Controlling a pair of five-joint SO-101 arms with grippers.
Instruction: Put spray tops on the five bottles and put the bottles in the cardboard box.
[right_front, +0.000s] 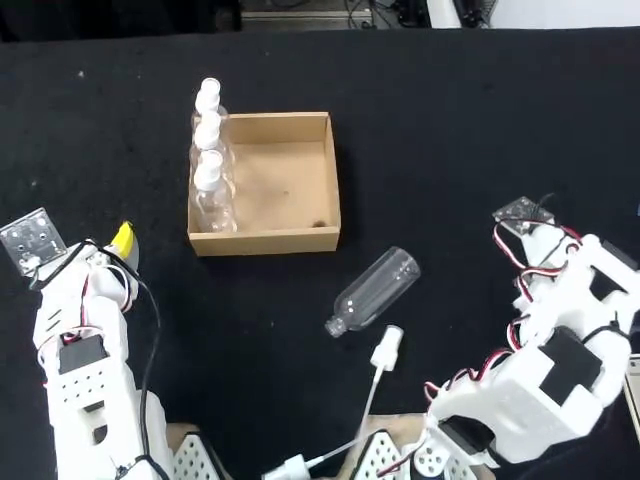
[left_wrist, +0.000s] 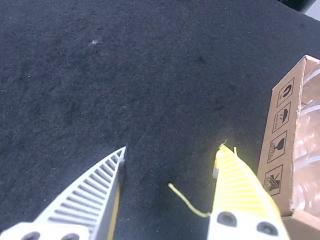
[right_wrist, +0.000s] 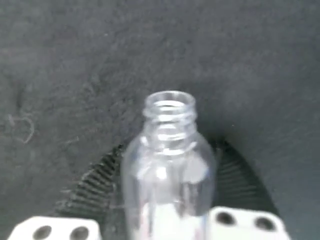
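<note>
Three capped bottles (right_front: 209, 160) stand in a row along the left wall of the cardboard box (right_front: 300, 240). An uncapped clear bottle (right_front: 373, 290) lies on the black table in front of the box, and a loose spray top (right_front: 386, 349) lies just in front of the bottle. A second spray top (right_front: 290, 466) lies at the front edge. My right gripper (right_wrist: 170, 175) is shut on another uncapped bottle (right_wrist: 169, 145), whose open neck points away from the camera. My left gripper (left_wrist: 172, 150) is open over bare table beside the box's outer wall (left_wrist: 280, 150).
The left arm (right_front: 80, 370) stands at the front left and the right arm (right_front: 545, 385) at the front right. White ribbed parts (right_front: 385, 455) sit at the front edge between them. The box's right half holds nothing.
</note>
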